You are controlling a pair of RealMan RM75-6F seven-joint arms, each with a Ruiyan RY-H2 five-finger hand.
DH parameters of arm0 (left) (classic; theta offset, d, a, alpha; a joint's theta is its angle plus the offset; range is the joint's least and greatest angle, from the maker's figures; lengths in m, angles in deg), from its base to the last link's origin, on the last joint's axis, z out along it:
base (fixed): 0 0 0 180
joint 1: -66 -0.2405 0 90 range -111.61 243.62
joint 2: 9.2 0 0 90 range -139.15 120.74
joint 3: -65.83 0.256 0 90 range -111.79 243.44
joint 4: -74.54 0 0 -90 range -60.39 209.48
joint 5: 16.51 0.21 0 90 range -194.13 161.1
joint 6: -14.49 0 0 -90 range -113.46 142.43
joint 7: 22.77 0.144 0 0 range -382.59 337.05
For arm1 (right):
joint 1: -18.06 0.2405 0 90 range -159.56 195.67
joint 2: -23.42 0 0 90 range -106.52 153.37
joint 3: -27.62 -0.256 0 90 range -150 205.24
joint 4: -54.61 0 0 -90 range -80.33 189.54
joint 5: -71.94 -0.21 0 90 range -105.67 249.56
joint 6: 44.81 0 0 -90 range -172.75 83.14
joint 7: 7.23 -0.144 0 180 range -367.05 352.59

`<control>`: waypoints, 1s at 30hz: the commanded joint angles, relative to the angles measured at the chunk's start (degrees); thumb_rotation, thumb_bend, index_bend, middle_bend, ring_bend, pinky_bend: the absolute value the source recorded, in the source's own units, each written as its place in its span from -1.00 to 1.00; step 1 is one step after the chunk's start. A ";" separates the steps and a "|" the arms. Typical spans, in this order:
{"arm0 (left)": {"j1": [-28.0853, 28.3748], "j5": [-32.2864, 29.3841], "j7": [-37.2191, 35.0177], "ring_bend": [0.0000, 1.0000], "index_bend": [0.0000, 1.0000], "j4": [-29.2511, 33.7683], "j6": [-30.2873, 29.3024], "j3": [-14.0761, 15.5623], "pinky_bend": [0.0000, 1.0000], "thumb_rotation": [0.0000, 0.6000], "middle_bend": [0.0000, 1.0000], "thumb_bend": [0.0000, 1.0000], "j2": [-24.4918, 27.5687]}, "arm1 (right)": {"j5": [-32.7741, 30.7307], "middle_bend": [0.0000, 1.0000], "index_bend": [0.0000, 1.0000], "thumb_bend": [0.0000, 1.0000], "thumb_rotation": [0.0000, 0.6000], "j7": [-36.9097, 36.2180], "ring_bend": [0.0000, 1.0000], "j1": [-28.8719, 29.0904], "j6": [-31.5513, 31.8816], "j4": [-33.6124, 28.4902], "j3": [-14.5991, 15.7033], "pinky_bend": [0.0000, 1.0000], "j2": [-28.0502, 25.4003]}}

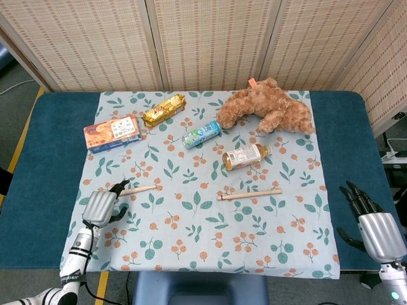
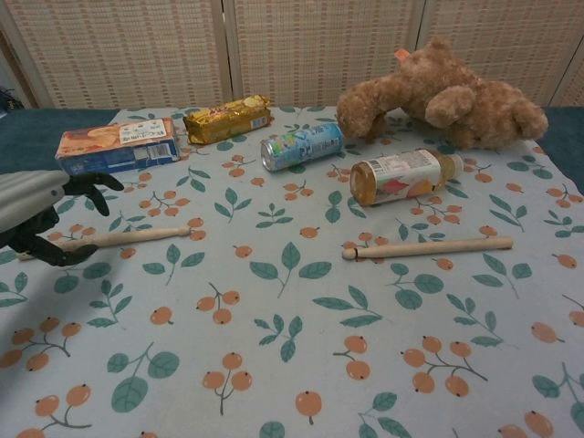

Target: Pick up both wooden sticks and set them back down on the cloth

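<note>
Fingers spread, my left hand (image 1: 100, 206) hovers over the left stick (image 2: 119, 238), lower left on the cloth (image 1: 191, 254); closing off-centre could roll it away. Both sticks lie flat, long axes left-to-right. Right stick (image 1: 249, 194) sits centre; my right hand (image 1: 375, 225), lower right, hangs spread, empty.

A brown plush bear (image 1: 267, 107) lies at one o'clock; a bottle (image 1: 247, 155) and can (image 1: 201, 134) near centre; two snack packs (image 1: 112, 132) (image 1: 163, 110) at eleven o'clock.
</note>
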 commanded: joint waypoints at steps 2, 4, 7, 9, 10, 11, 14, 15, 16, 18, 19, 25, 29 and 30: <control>1.32 -1.54 1.07 0.98 -0.67 -2.71 0.24 -0.73 1.00 1.00 -0.41 -0.28 -3.14 | 0.10 -1.00 -1.00 -0.69 1.00 -0.10 -0.78 0.08 -0.32 -0.12 0.15 -0.24 -0.15; 1.72 -1.91 1.41 0.97 -0.67 -3.94 0.31 -0.74 1.00 1.00 -0.42 -0.28 -4.39 | 0.07 -1.00 -1.00 -0.69 1.00 -0.13 -0.78 0.11 -0.51 -0.19 0.22 -0.24 -0.25; 2.22 -2.01 2.30 0.97 -0.69 -5.69 0.41 -0.30 1.00 1.00 -0.44 -0.28 -5.79 | 0.15 -1.00 -1.00 -0.69 1.00 -0.47 -0.78 0.15 -0.63 -0.37 0.28 -0.24 -0.46; 2.43 -2.47 2.32 0.96 -0.69 -7.10 0.66 -0.17 1.00 1.00 -0.46 -0.28 -6.81 | 0.32 -1.00 -1.00 -0.69 1.00 -0.65 -0.78 0.11 -0.53 -0.37 0.34 -0.24 -0.59; 2.49 -2.83 2.38 0.96 -0.69 -7.86 0.73 -0.20 1.00 1.00 -0.46 -0.28 -7.33 | 0.37 -1.00 -1.00 -0.69 1.00 -0.72 -0.78 0.11 -0.54 -0.43 0.36 -0.24 -0.67; 2.60 -3.12 2.40 0.96 -0.69 -9.10 0.62 -0.30 1.00 1.00 -0.46 -0.28 -8.22 | 0.48 -1.00 -1.00 -0.69 1.00 -0.88 -0.78 0.10 -0.52 -0.48 0.42 -0.24 -0.78; 3.25 -3.58 2.20 0.96 -0.65 -13.20 0.86 -0.70 1.00 1.00 -0.41 -0.28 -10.48 | 0.65 -1.00 -1.00 -0.69 1.00 -1.29 -0.78 0.10 -0.52 -0.46 0.50 -0.24 -0.96; 3.47 -3.59 2.05 0.96 -0.64 -14.22 1.09 -0.73 1.00 1.00 -0.40 -0.28 -10.94 | 0.53 -1.00 -1.00 -0.69 1.00 -1.28 -0.78 0.13 -0.61 -0.46 0.46 -0.24 -0.99; 3.58 -3.57 1.86 0.96 -0.63 -14.99 1.19 -0.72 1.00 1.00 -0.39 -0.28 -11.29 | 0.36 -1.00 -1.00 -0.69 1.00 -1.27 -0.78 0.18 -0.74 -0.50 0.41 -0.24 -1.02; 3.68 -3.44 1.54 0.96 -0.61 -15.86 1.14 -0.74 1.00 1.00 -0.36 -0.28 -11.67 | 0.12 -1.00 -1.00 -0.69 1.00 -1.26 -0.78 0.25 -0.94 -0.58 0.33 -0.24 -1.06; 3.71 -3.39 1.44 0.96 -0.59 -16.08 1.11 -0.76 1.00 1.00 -0.35 -0.28 -11.74 | 0.06 -1.00 -1.00 -0.69 1.00 -1.25 -0.78 0.27 -0.98 -0.60 0.31 -0.24 -1.06; 3.86 -2.44 -1.30 0.96 -0.37 -21.72 0.23 -1.17 1.00 1.00 -0.11 -0.29 -13.55 | -0.82 -1.00 -1.00 -0.69 1.00 -1.27 -0.77 0.56 -1.96 -1.09 0.19 -0.24 -1.36; 3.90 -2.49 -1.98 0.96 -0.26 -24.96 -0.18 -1.63 1.00 1.00 0.00 -0.29 -14.37 | -0.79 -1.00 -1.00 -0.69 1.00 -1.12 -0.77 0.53 -1.98 -1.14 0.24 -0.23 -1.29; 3.91 -2.41 -1.96 0.97 -0.22 -25.59 -0.36 -1.68 1.00 1.00 0.04 -0.29 -14.47 | -0.81 -1.00 -1.00 -0.69 1.00 -1.06 -0.77 0.55 -2.07 -1.15 0.27 -0.23 -1.29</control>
